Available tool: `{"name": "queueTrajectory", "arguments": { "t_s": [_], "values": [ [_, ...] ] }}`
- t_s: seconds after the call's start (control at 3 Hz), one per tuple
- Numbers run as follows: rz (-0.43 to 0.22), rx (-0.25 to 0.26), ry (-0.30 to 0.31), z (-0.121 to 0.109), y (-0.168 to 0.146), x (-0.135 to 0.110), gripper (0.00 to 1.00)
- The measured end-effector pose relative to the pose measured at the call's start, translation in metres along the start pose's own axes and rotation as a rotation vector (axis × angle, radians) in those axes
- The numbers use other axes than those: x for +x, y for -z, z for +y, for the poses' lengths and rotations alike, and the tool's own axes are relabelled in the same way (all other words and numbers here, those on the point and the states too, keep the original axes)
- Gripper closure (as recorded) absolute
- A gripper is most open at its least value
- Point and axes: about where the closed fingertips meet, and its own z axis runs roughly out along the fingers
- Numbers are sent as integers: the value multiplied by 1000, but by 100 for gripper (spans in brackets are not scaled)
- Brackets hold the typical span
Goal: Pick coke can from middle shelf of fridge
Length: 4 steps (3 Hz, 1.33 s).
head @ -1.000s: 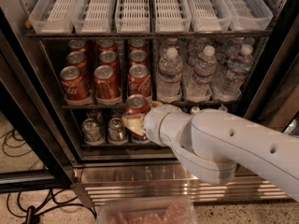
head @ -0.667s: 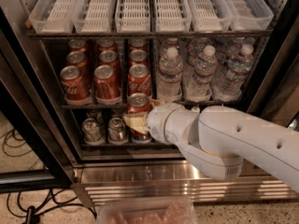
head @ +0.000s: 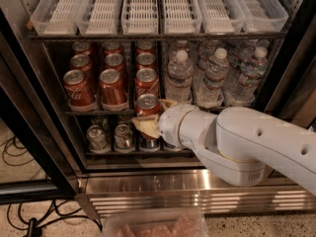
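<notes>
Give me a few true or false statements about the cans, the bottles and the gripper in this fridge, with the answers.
1. The gripper is closed on a coke can, in front of the shelf edge. True.
2. The water bottles stand left of the red cans. False: they stand to the right.
3. The white slotted trays sit below the red cans. False: they sit above.
4. The silver cans stand on the shelf below the red cans. True.

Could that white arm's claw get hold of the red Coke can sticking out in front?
Likely yes: the gripper sits right at the coke can, jaws seemingly closed around it, with nothing in the way.
</notes>
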Motion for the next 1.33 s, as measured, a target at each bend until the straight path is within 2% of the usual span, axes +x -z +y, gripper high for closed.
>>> {"name": "queueTrajectory", "arguments": {
  "t_s": [0.33,1.0,1.33],
  "values": [
    [-1,-33,20,1,1,0,100],
    [-10,-215,17,19,-12,-1,100],
    [10,-311,55,33,-15,-7,100]
  ]
}}
